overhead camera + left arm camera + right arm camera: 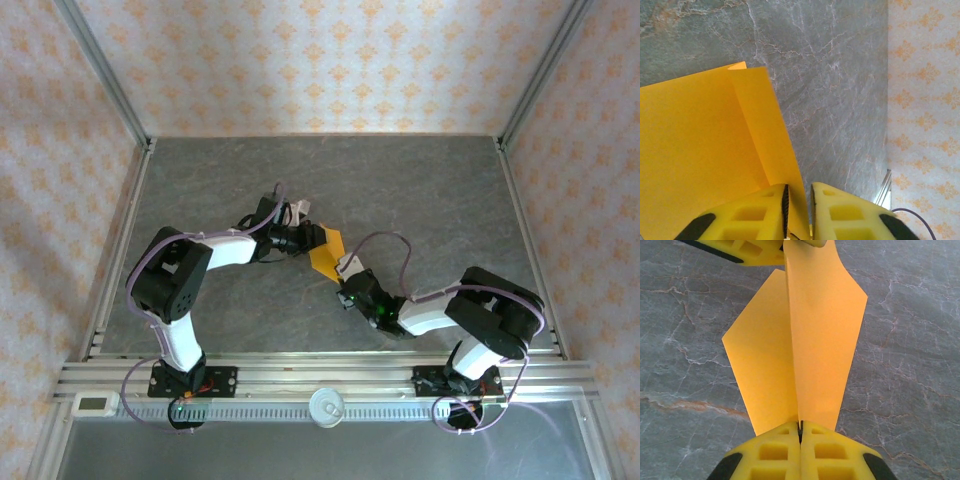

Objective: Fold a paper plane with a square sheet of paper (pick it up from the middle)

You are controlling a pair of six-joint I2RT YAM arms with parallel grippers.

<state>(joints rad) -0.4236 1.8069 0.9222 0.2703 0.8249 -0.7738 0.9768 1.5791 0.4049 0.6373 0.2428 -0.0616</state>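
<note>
- The sheet of paper is bright orange, thin and unmarked. It is partly folded, with a centre crease and a flap on each side.
- Seen from above, it sits near the middle of the table, its length running from 11 o'clock to 5 o'clock.
- The left gripper is slightly open around the 11 o'clock end and the right gripper pinches the 5 o'clock end.
- In the right wrist view the crease runs from 6 to 12 o'clock. One flap's corner points to 9 o'clock, the other's to 2 o'clock.
</note>
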